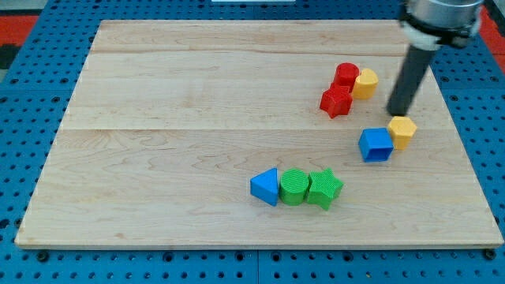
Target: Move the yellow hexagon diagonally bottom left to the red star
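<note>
Blocks crowd the right half of a pale wooden board (181, 95) that lies on a blue pegboard surface (24, 118). Nearest the view's bottom, three pieces sit in a touching row: a blue triangle (266, 187), a green cylinder (294, 187) at its 3 o'clock, and a green star (324, 189) at 3 o'clock again. Farther up, at about 2 o'clock from that row, a blue cube (375, 144) rests against a yellow hexagon (402, 131), which sits at the cube's 2 o'clock. My tip (396, 114) stands just at the hexagon's 11 o'clock, touching or nearly so; the exact contact cannot be made out. The rod (410, 79) carries no jaws and holds nothing. Farther still, at the tip's 9 to 10 o'clock, a red star (336, 101) lies with a red cylinder (346, 76) touching it at 1 o'clock. A second yellow block (364, 82), its shape unclear, presses against the cylinder's 3 o'clock side. The hexagon lies well apart from the red star, at its 4 o'clock.
</note>
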Controlling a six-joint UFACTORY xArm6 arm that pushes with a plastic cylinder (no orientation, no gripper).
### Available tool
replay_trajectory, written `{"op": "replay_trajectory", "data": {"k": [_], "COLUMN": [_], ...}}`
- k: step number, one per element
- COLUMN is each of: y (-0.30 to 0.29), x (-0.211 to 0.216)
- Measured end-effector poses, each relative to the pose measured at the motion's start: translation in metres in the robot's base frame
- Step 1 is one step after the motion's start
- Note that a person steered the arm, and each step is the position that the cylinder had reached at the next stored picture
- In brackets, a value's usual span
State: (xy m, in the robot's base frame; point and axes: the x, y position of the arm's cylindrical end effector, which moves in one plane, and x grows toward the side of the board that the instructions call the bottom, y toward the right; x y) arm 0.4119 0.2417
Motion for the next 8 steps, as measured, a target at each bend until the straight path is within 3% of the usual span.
{"op": "replay_trajectory", "data": {"k": [1, 2, 5, 8], "y": [0.028, 0.011, -0.084, -0.126], "x": [0.026, 0.053, 0.032, 0.026]}}
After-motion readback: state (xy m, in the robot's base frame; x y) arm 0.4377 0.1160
